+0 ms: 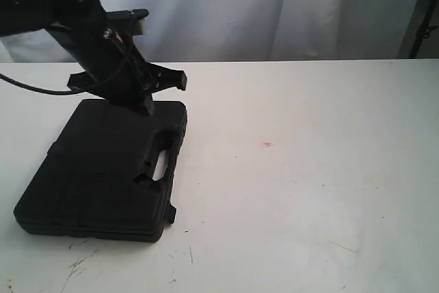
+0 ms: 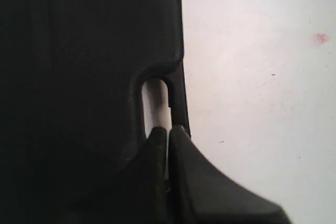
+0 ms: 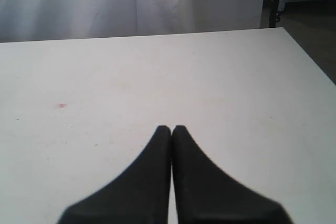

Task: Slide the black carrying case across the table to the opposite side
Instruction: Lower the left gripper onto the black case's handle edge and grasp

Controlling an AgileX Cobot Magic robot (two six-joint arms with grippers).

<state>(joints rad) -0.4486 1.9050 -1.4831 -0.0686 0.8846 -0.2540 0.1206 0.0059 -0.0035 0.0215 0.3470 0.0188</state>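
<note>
- L gripper (image 2: 168,132) fingers (image 2: 205,187) fill the near part of the left wrist view. They're pressed together w/ only a hairline gap and nothing clamped between them.
- Black carrying case (image 1: 103,162) lies flat on the table (image 1: 329,190), directly under those fingers. The tips sit over one end of its handle slot (image 2: 155,100). They hang clear above the lid.
- R gripper (image 3: 171,128) fingers (image 3: 142,192) are also together and empty, over bare tabletop. No case shows in the right wrist view, so it's well apart from them. The R gripper doesn't show in the ext. view.
- Red spot (image 1: 266,144) lies beyond the handle side of the case from the L fingers, apart from the case.
- Scuff marks (image 1: 75,269) lie on the tabletop just past the case edge farthest from the L tips.
- Step, as I judge it: the very start of the slide. The L gripper is over the case, and a wide bare stretch of table lies past the red spot.
- Next move is to open the L fingers, come down and grip the case's handle. Then a steady, level slide toward the red spot & past it.
- Grip should stay firm so the case doesn't pivot and the tips don't skid off the plastic.
- Count: 1 case, 1 handle slot, 1 table, 1 red spot, 2 grippers.
</note>
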